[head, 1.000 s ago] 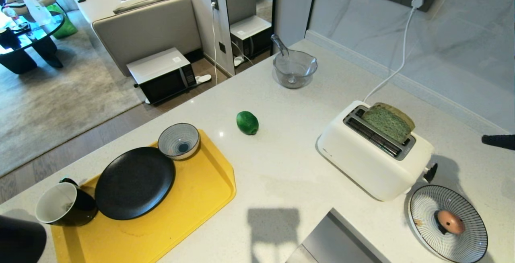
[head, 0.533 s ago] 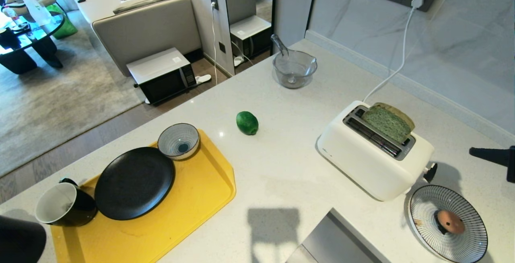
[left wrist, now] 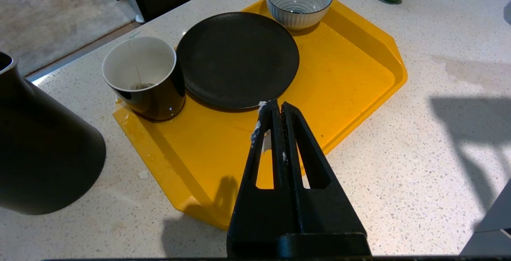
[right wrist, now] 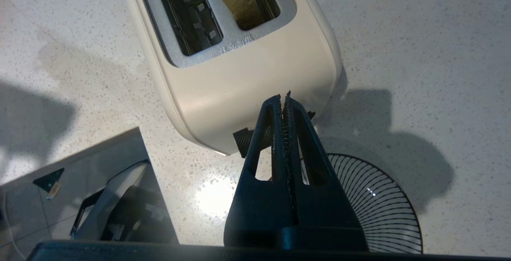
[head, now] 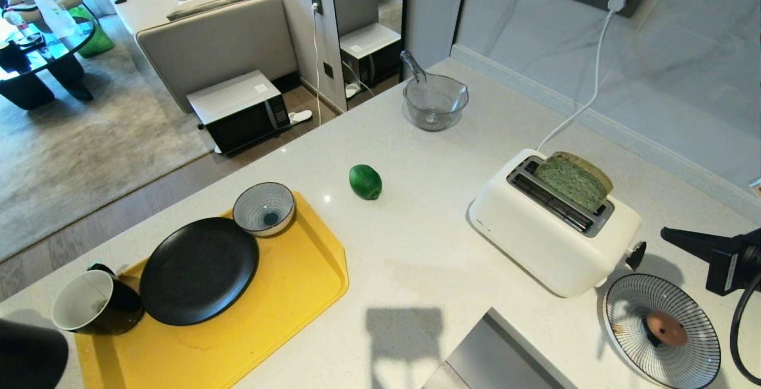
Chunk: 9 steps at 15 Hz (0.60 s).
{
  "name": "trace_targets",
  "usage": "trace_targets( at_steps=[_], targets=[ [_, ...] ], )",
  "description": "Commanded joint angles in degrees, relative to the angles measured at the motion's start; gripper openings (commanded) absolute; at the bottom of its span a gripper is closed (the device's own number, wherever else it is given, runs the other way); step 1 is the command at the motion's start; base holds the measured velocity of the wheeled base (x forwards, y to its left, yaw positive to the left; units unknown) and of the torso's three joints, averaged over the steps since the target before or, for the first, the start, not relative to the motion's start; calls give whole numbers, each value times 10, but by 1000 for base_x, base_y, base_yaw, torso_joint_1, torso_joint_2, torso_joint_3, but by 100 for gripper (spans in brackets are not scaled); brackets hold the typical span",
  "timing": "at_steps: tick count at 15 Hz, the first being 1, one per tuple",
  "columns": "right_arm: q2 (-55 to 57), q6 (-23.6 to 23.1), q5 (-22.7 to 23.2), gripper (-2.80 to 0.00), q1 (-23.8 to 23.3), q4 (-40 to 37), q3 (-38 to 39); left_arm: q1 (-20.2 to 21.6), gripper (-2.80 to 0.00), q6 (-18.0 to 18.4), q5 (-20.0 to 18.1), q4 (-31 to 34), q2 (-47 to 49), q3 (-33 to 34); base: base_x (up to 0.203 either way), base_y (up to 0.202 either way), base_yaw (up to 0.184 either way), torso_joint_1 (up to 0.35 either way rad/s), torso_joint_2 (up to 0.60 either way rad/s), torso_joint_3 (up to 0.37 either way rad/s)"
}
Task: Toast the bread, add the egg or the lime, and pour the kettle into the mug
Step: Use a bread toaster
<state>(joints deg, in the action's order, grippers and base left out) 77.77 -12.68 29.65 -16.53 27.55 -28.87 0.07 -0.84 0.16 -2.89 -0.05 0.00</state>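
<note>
The green bread stands part way out of the far slot of the white toaster. My right gripper is shut and empty, pointing at the toaster's right end, just above its black lever. The egg lies on a striped plate below that gripper. The lime rests on the counter. The black mug stands on the tray's corner beside the black kettle. My left gripper hangs shut and empty over the yellow tray.
The tray also holds a black plate and a striped bowl. A glass bowl sits at the back. The toaster's white cord runs up to a wall socket. The marble wall stands close behind.
My right gripper has come in from the right edge of the head view, leftward and lower, to the toaster's lever end. Everything else has kept still.
</note>
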Motion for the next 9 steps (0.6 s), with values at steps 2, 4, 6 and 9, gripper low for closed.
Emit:
trace_targets(
  at_steps=[2,4,6,9],
  targets=[
    [19,-3,2,-280,-1,14,26,0,-280,0,0,0,-1,10,0,0,0,0,0,0],
    [20,-3,9,-280,0,35,50,0,-280,0,0,-1,-1,10,0,0,0,0,0,0],
    [24,-7,18,-280,0,36,53,0,-280,0,0,0,-1,10,0,0,0,0,0,0],
    [42,-17,21,-280,1,39,48,0,-280,0,0,-1,-1,10,0,0,0,0,0,0]
  ],
)
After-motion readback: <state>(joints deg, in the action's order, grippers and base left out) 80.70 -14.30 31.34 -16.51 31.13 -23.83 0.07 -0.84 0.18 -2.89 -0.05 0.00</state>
